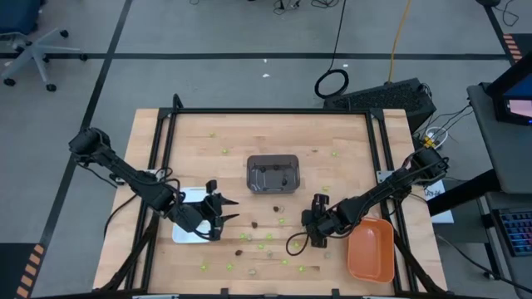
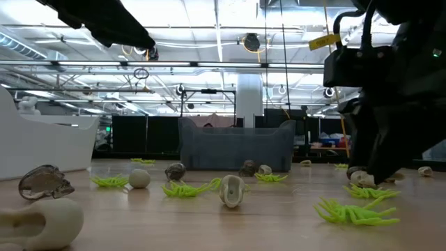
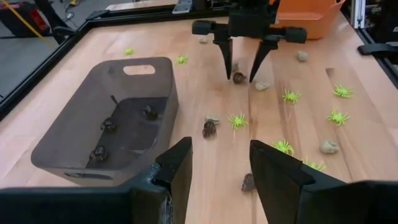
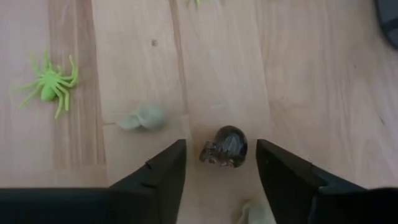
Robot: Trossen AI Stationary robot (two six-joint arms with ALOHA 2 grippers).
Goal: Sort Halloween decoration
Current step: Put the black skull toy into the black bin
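The right gripper hangs low over the bench, fingers apart, with a dark skull trinket lying loose on the wood between them; nothing is clamped. That spot is on the orange tray's side of the grey bin, which already holds a few dark pieces. Judging by this, the step in hand is picking up a dark piece. The next move calls for lowering a touch, closing on the skull, and carrying it to the grey bin. A pale trinket and a green spider lie beside it and should be left alone. The left gripper waits by the white tray, fingers apart and empty. Many trinkets lie scattered near the bin.
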